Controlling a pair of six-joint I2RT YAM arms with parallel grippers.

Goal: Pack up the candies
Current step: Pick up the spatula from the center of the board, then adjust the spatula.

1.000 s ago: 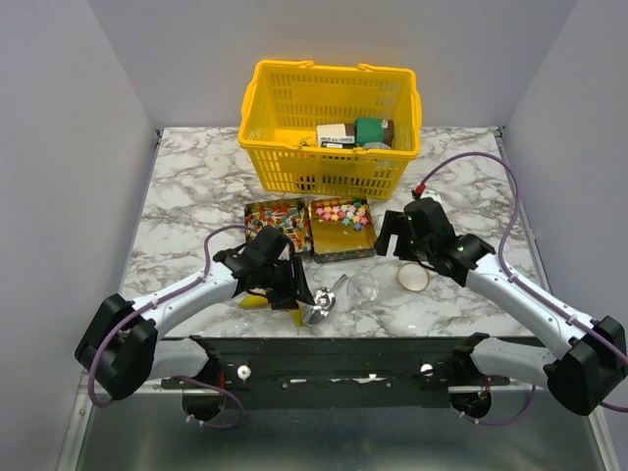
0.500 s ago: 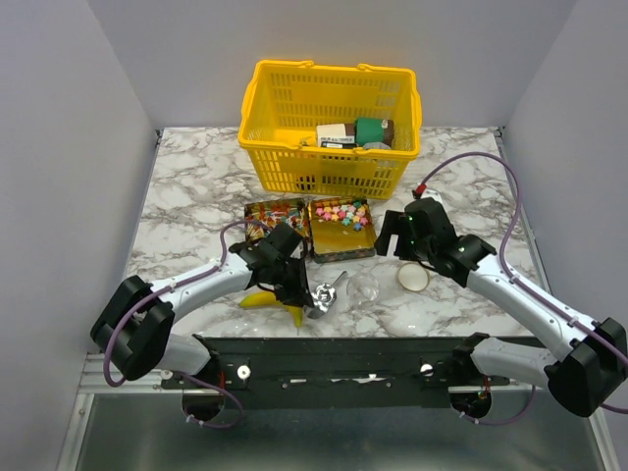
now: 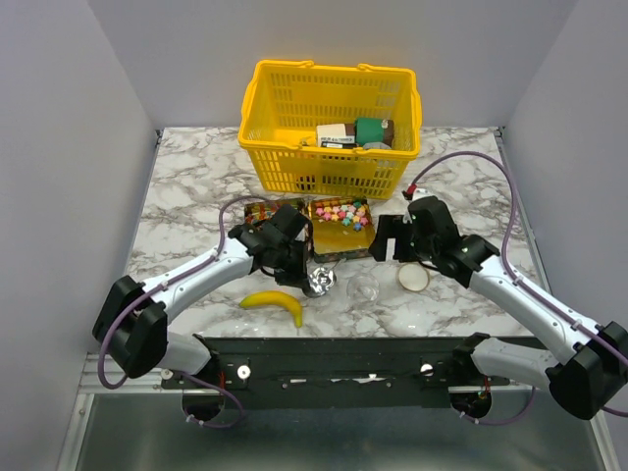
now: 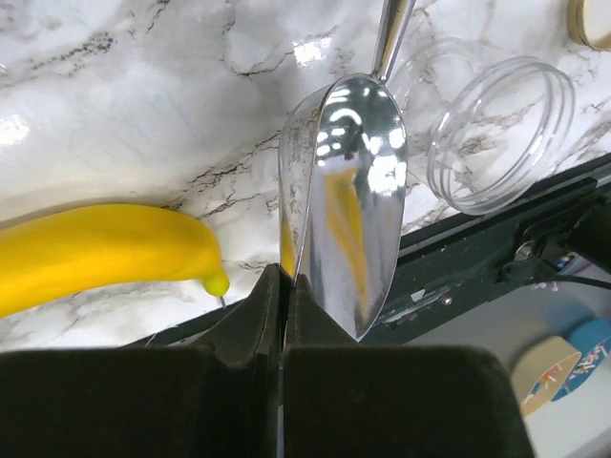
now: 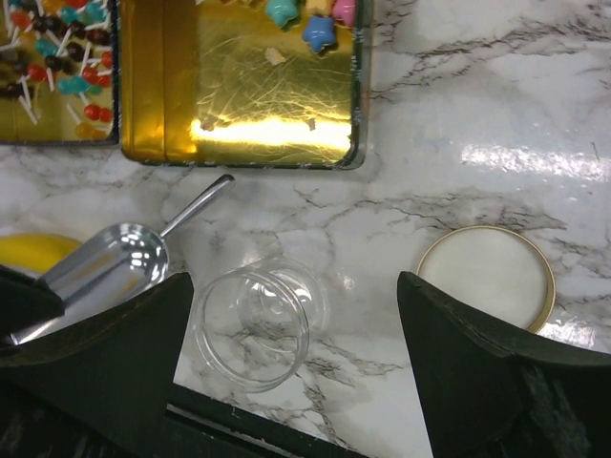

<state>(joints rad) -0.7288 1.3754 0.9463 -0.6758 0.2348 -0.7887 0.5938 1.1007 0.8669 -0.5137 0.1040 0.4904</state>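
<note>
On the marble-patterned table, shut in by plain grey walls at the left, back and right, a yellow basket stands at the far middle with a few boxes inside. Just in front of it lie two open tins side by side, and the candies sit in both. The left gripper is beside the left tin, over a metal scoop. A banana lies near the front edge, a clear jar is to the right of the scoop, and a round lid is beyond that. The right gripper hangs beside the gold tin.

From the left wrist, the fingers are pinched together on the scoop's thin rim above glossy marble.

From the right wrist, the fingers stand wide apart and hold nothing. The jar lies on its side between them, and the candies are at the tin's far end.
</note>
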